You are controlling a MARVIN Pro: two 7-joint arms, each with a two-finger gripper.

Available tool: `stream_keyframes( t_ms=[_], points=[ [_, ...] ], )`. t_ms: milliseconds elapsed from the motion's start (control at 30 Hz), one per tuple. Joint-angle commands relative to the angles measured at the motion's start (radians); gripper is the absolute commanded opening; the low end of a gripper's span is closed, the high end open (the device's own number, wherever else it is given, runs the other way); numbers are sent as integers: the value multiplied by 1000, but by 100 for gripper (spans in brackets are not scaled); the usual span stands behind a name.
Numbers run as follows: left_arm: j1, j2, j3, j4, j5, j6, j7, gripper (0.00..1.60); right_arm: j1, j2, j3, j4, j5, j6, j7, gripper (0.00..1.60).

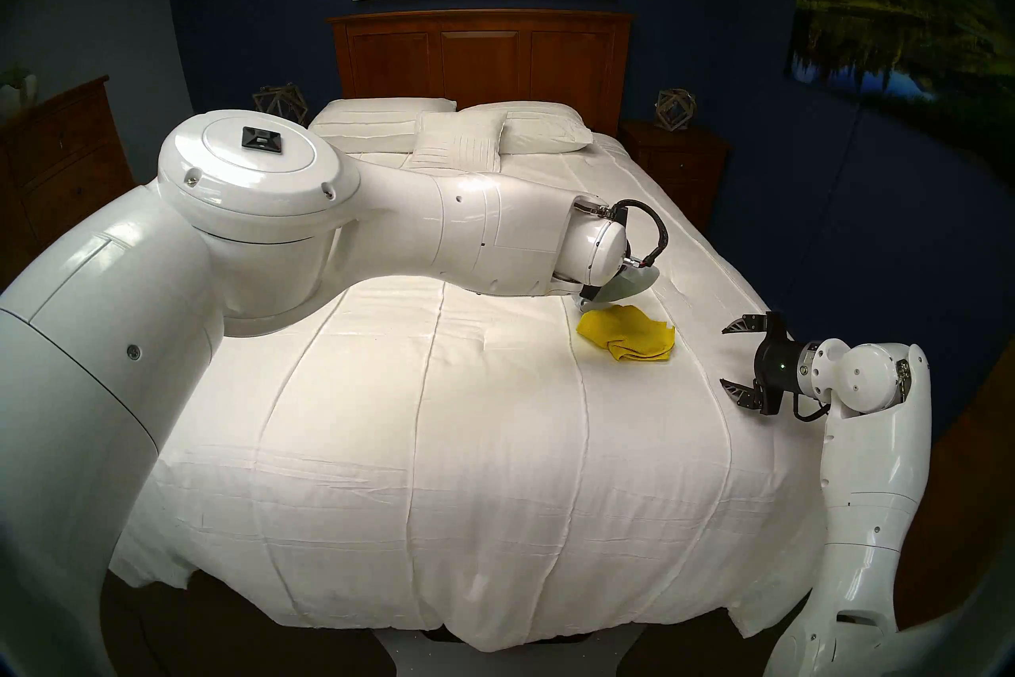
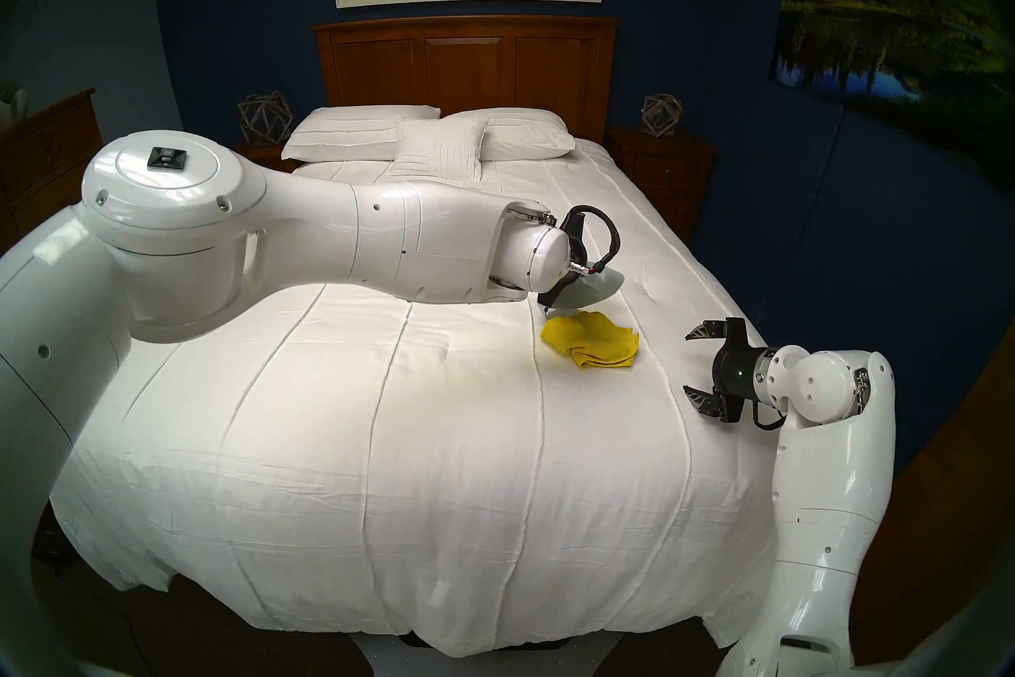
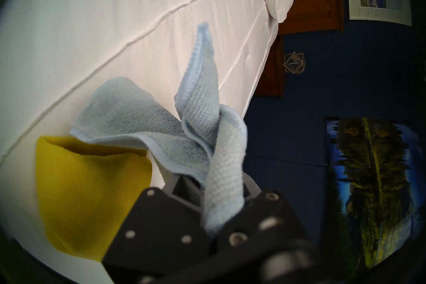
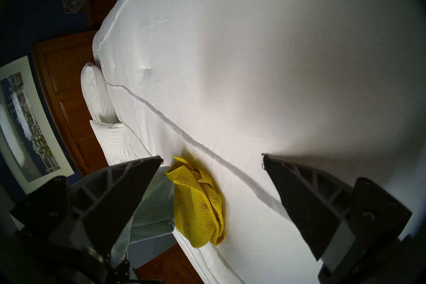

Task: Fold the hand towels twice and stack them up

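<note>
The yellow hand towel (image 1: 626,340) lies loosely folded and rumpled on the white quilt (image 1: 417,439), right of the bed's middle; it also shows in the other head view (image 2: 592,340), the left wrist view (image 3: 87,196) and the right wrist view (image 4: 198,198). My left gripper (image 1: 590,302) hovers just above and behind it, shut on the pale blue hand towel (image 1: 626,288) (image 3: 166,119), which hangs bunched from the jaws and shows in the right wrist view (image 4: 156,207). My right gripper (image 1: 728,357) is open and empty, just right of the yellow towel.
Three white pillows (image 1: 456,132) lie against the wooden headboard (image 1: 480,55). Nightstands (image 1: 675,165) with wire ornaments flank the bed. A wooden dresser (image 1: 60,154) stands at the left. The bed's right edge runs beside my right arm.
</note>
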Motion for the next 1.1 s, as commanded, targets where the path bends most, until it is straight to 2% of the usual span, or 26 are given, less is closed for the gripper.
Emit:
stream_keyframes(
  t_ms=[0, 367, 567, 600, 667, 767, 833, 867, 900, 933, 1033, 1067],
  points=[
    [6, -43, -12, 0, -2, 0, 1, 0, 9, -2, -5, -14, -7, 0, 12, 160],
    [14, -1, 1, -120, 3, -29, 13, 0, 4, -10, -3, -14, -19, -2, 22, 160],
    [35, 4, 15, -123, 0, -46, 25, 0, 7, -15, -6, -11, -25, 2, 26, 160],
    [38, 7, 15, -123, -1, -46, 26, 4, 8, -16, -7, -10, -26, 2, 26, 160],
    [39, 12, 21, -129, 7, -43, 17, 28, 9, -18, -9, -10, -29, 3, 26, 160],
    [42, 29, 18, -140, 10, -24, 3, 29, 9, -23, -12, -12, -32, 3, 27, 160],
    [45, 45, 9, -151, 6, -2, -5, 51, 8, -26, -14, -13, -34, 4, 27, 160],
    [43, 49, 11, -155, 9, 3, -5, 72, 8, -27, -15, -13, -35, 4, 28, 160],
    [47, 59, 2, -159, 3, 19, -9, 79, 8, -29, -16, -13, -36, 4, 28, 160],
    [45, 60, 3, -161, 4, 18, -8, 95, 8, -30, -16, -14, -37, 4, 29, 160],
    [41, 69, 3, -169, 4, 37, -7, 115, 9, -35, -20, -14, -40, 5, 30, 160],
    [39, 71, 3, -171, 4, 39, -6, 139, 10, -36, -21, -14, -42, 5, 31, 160]
  ],
)
